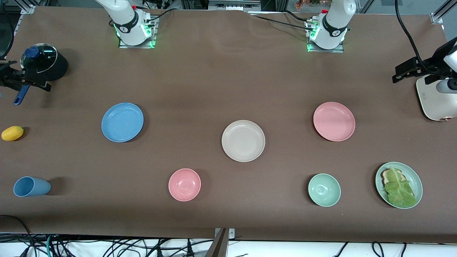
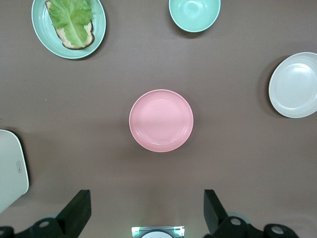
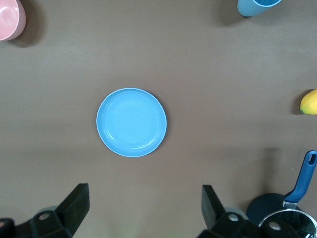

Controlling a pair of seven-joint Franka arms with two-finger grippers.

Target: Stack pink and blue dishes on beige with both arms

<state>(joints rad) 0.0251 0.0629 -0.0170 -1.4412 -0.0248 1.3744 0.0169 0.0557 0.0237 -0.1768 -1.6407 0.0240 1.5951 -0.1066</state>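
The beige plate (image 1: 243,140) sits mid-worktop. The blue plate (image 1: 122,122) lies toward the right arm's end of it, the pink plate (image 1: 334,121) toward the left arm's. Left hand (image 2: 143,213) hangs spread above the pink plate, right hand (image 3: 143,212) spread above the blue.

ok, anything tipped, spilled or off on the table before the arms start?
No: the blue plastic cup stands upright near the front camera, at the right arm's end. The matte pink plate, blue plate and beige plate lie flat, apart, unstacked.
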